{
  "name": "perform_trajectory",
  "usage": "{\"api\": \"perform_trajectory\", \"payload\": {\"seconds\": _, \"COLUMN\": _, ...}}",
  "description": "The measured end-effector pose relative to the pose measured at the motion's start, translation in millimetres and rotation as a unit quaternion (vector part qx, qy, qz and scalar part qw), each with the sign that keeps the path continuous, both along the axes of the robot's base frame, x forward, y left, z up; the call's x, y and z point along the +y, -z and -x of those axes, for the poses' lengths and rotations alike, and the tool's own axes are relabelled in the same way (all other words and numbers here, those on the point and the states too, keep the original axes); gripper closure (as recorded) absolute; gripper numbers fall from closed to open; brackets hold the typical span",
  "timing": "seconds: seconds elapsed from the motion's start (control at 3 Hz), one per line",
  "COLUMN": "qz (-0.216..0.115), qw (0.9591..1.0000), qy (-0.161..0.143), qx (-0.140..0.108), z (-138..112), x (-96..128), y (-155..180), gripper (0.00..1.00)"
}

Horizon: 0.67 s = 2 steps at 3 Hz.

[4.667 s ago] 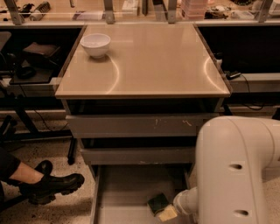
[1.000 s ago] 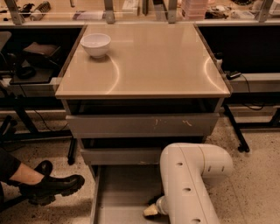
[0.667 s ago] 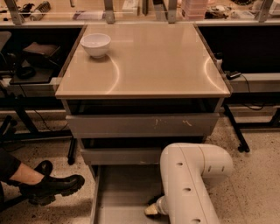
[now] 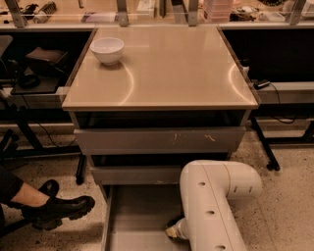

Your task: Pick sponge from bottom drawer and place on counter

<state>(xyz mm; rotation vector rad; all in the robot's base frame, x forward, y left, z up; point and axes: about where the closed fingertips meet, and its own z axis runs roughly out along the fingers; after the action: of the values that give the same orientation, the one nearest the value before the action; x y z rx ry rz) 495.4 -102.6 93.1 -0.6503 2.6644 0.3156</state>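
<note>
Reaching end effector [image 4: 174, 230] into drawer [image 4: 140, 211], grip state impossible to tell; needing centring over hidden sponge, then lifting straight toward desk [image 4: 186, 68].

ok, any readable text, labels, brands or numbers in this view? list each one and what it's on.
No text can be read in this view.
Clutter on the back shelf: any print is too blurred to read.
The counter and white bowl: no markings.
The upper drawer fronts: scratches only, no lettering.
The arm and the gripper, low in the bottom drawer: no label visible.
</note>
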Motion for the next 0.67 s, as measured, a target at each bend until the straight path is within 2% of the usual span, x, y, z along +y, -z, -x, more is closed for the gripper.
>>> {"api": "perform_trajectory", "payload": {"seconds": 0.33, "qz": 0.000, "qw": 1.0000, "qy": 0.000, "qx": 0.000, "z": 0, "x": 0, "y": -6, "gripper": 0.76}}
{"api": "perform_trajectory", "payload": {"seconds": 0.67, "qz": -0.024, "qw": 0.9990, "qy": -0.026, "qx": -0.025, "z": 4, "x": 5, "y": -51, "gripper": 0.98}}
